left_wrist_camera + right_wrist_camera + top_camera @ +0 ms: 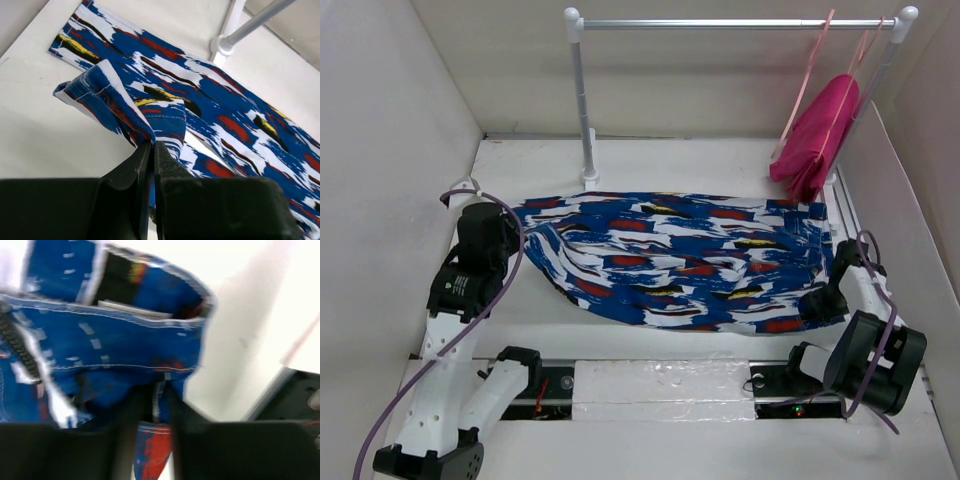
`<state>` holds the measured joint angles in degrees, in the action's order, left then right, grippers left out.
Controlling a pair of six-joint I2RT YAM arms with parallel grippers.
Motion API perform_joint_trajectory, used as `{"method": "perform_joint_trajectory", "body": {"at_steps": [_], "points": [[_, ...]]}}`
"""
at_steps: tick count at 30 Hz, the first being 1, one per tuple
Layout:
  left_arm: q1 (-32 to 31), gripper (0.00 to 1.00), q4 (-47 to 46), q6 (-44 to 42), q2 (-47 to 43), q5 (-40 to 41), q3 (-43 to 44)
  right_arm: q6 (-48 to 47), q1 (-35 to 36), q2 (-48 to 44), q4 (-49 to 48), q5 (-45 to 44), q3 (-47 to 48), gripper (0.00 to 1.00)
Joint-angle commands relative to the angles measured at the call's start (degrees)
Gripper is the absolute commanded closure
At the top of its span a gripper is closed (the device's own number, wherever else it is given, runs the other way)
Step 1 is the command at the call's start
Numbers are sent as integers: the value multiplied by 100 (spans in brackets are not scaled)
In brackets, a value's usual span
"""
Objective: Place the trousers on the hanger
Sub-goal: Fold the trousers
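The trousers [680, 258], in a blue, white and red print, lie spread across the table. My left gripper [515, 238] is shut on a leg end at their left; the left wrist view shows its jaws [151, 146] pinching a lifted fold of the trousers [210, 105]. My right gripper [817, 302] is closing on the waistband corner at their right; the right wrist view, blurred, shows its jaws [152, 390] closing on the blue cloth [110, 345]. A light-pink hanger [810, 70] hangs on the rail at the back right.
A silver rail [740, 22] on white posts [585, 110] spans the back. A magenta-pink garment [817, 135] hangs from it on another pink hanger at the right. White walls close in both sides. A black strip with cables runs along the near edge.
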<state>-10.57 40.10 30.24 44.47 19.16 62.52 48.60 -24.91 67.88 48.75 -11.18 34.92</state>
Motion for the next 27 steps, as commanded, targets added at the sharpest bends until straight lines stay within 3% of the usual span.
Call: {"method": "perform_joint_trajectory", "body": {"at_steps": [1,3,5,9,10,11,12,18,23,27], "points": [[-33,100,-292,-71,-43,413,-223,457,170,6,3,-244,121,77],[-33,100,-274,-71,18,632,-153,352,310,-142,46,-367,182,93],[-33,100,-152,-71,70,686,-4,-5,477,-396,318,-595,426,99],[-33,100,95,-53,132,887,532,-982,610,-1002,837,-1096,1051,100],[-33,100,130,-62,124,940,524,-1184,610,-1091,864,-1175,1183,100],[-33,100,43,-88,97,984,411,-1952,392,-1162,812,-1037,1454,100],[-33,100,42,-88,71,967,349,-1959,390,-1128,811,-1035,1578,100],[-33,100,25,-27,438,1782,505,-2592,582,-206,487,-429,2396,100],[116,100,-509,-105,686,2285,437,-3031,926,945,12,-429,3749,100],[266,100,-451,-71,1605,2977,594,-3322,1049,1640,-392,-429,4462,100]]}}
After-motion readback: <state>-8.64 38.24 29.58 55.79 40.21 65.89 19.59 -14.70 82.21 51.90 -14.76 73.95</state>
